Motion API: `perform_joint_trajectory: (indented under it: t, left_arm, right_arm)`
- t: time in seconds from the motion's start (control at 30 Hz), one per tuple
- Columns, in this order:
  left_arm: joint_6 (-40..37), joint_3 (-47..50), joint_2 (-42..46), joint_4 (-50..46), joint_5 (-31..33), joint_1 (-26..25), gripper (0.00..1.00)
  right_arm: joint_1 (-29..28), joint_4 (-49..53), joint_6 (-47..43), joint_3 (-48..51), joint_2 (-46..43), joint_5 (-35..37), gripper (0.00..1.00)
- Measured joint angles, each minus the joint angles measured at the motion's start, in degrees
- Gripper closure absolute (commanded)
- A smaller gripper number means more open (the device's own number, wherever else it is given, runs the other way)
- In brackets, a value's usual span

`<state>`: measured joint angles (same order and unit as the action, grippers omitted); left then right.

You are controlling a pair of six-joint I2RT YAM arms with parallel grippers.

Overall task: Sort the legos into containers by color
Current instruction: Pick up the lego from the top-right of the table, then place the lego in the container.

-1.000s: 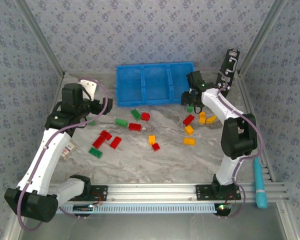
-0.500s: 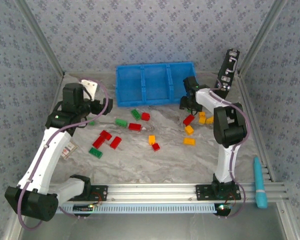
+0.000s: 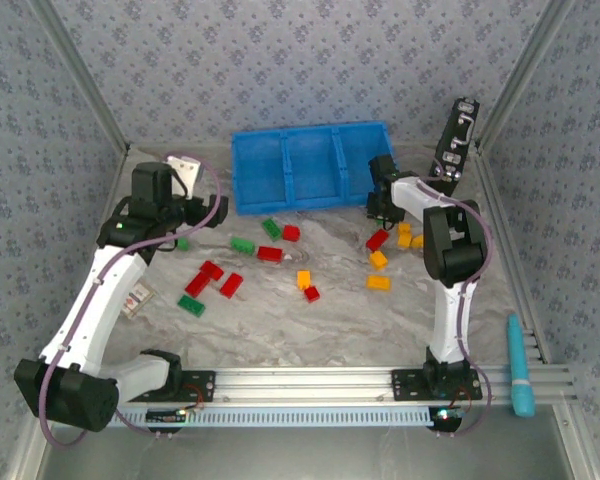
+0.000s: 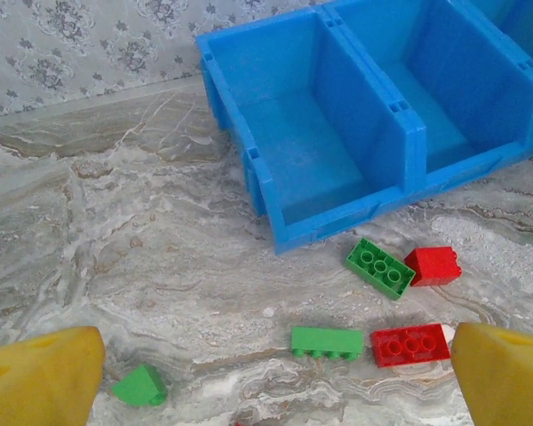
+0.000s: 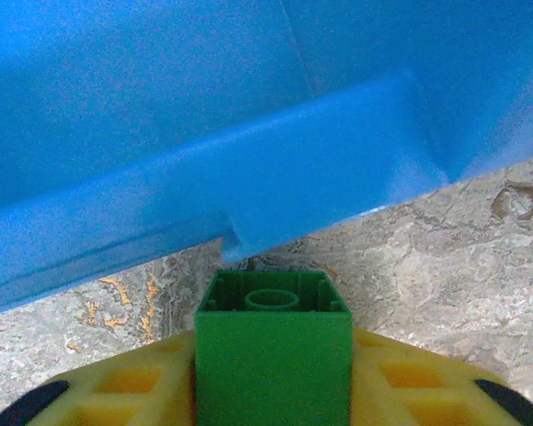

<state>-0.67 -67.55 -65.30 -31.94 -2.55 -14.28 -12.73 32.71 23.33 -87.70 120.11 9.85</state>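
Observation:
My right gripper (image 5: 274, 383) is shut on a small green lego (image 5: 274, 355), which sits between the yellow fingers (image 5: 133, 386) with its hollow underside facing forward. Just ahead is the front wall of the blue bin (image 5: 249, 186). From above, the right gripper (image 3: 378, 207) is low at the right front corner of the bin (image 3: 310, 205). My left gripper (image 4: 271, 390) hangs open above the table. Below it lie a green brick (image 4: 327, 343), a red brick (image 4: 409, 344) and a small green piece (image 4: 140, 385). Red, green and orange legos (image 3: 269, 254) are scattered over the table.
A black upright case (image 3: 457, 140) stands at the back right beside the bin. A teal tool (image 3: 520, 365) lies inside the right rail. A white card (image 3: 135, 300) lies under the left arm. Orange bricks (image 3: 404, 236) cluster near the right arm.
The right gripper has closed on the green lego by the bin's corner, and its arm has come down closer to the table. The left arm has barely moved, still open.

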Motion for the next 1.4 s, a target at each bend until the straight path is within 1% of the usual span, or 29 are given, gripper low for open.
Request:
perform_joint_trajectory:
  t: [0.1,0.2,0.37,0.47,0.57,0.67,0.73,0.8,0.93,1.03,1.1,1.2,1.27,1.3,1.4]
  left_arm:
    - [-0.20,-0.24,-0.39,0.00,0.00,0.00,0.00]
    - [-0.28,-0.24,-0.61,0.00,0.00,0.00,0.00]
    - [-0.35,-0.24,-0.63,0.02,0.00,0.00,0.00]
    - [-0.35,-0.24,-0.63,0.04,-0.02,0.00,0.00]
    - [-0.37,-0.24,-0.63,0.17,-0.28,0.00,0.00]
    - [-0.35,-0.24,-0.63,0.52,-1.27,-0.26,0.00]
    - [-0.37,-0.24,-0.63,0.63,-1.49,-1.31,0.00]
    - [-0.48,-0.24,-0.63,0.63,-1.97,-2.95,0.00]
    - [-1.40,-1.40,-1.51,-0.15,-3.32,-6.47,0.00]
    - [-2.43,-5.46,-4.00,-2.60,-4.59,-9.03,0.00]
    - [-3.72,-9.51,-6.10,-4.61,-4.76,-11.61,0.00]
    - [-6.08,-15.82,-8.57,-8.13,-3.80,-16.31,0.00]
    - [-7.63,-22.38,-10.73,-11.98,-3.41,-18.99,0.00]
    - [-7.98,-25.99,-12.00,-13.60,-3.41,-19.74,0.00]
    - [-8.61,-39.45,-16.87,-18.84,-3.56,-20.24,0.00]
  right_arm:
    - [0.00,0.00,-0.46,-0.09,-0.09,-0.17,0.68]
    - [-0.09,0.74,-0.94,-0.09,-0.85,-0.59,0.69]
    - [-0.96,3.41,-2.38,0.04,-6.36,-1.27,0.70]
    - [-1.79,5.70,-3.61,-3.26,-9.46,-1.40,0.70]
    - [-2.25,6.21,-4.85,-8.92,-9.60,-1.73,0.69]
    - [-2.29,6.45,-6.16,-15.76,-7.58,-1.90,0.69]
    - [-2.29,6.36,-6.82,-20.15,-5.22,-2.16,0.69]
    - [-2.12,6.62,-7.39,-25.03,-1.66,-2.38,0.69]
    - [-1.88,7.45,-8.22,-35.65,8.17,-2.80,0.69]
    - [-1.55,8.41,-8.63,-39.69,13.90,-3.21,0.67]
    - [-1.27,8.96,-8.74,-40.46,16.17,-3.67,0.66]
    - [-0.63,9.51,-8.81,-40.48,17.70,-4.90,0.62]
    - [-0.17,9.57,-8.85,-40.52,17.77,-5.84,0.59]
    - [0.00,9.60,-8.87,-40.85,17.77,-6.21,0.56]
    - [0.35,9.55,-9.86,-41.35,17.66,-6.91,0.42]
